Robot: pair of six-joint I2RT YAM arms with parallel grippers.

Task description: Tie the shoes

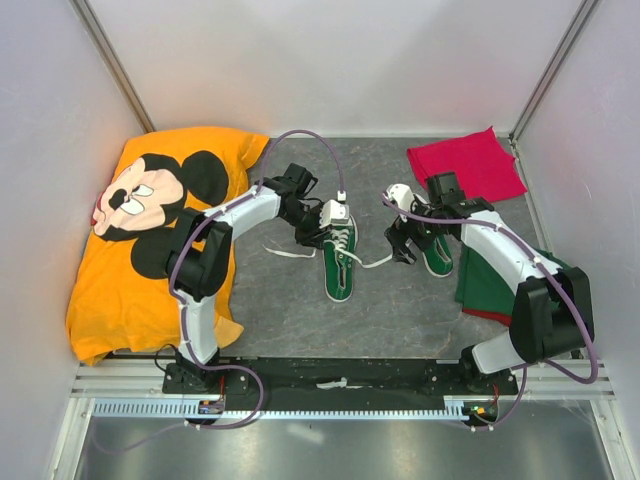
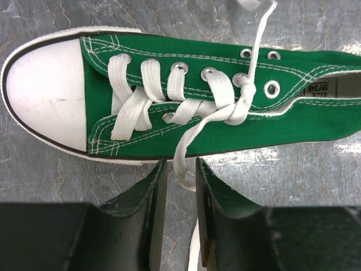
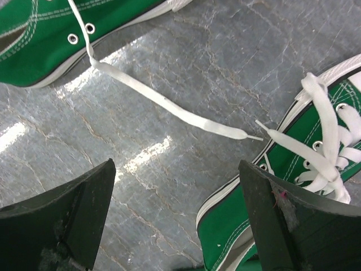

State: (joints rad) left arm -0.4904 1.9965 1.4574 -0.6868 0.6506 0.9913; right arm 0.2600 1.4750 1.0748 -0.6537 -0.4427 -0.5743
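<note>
My left gripper (image 2: 181,168) hangs over the left-hand shoe (image 2: 186,96), which lies mid-table with its toe toward 12 o'clock seen from above. My fingers (image 2: 141,206) stand nearly together. A loose lace (image 2: 179,161) from the shoe's crossed knot runs down between them, but I cannot tell whether they pinch it.

My right gripper (image 3: 176,169) is spread wide, grasping nothing, above bare table (image 3: 197,45). The right-hand shoe (image 3: 225,237) sits at 3 o'clock of the first, laces untied, partly hidden by my right fingers and arm.

A Mickey Mouse shirt (image 1: 150,250) lies at 9 o'clock and a red cloth (image 1: 468,165) at 1 o'clock. A folded green cloth (image 1: 490,280) lies at 4 o'clock, half under my right arm.
</note>
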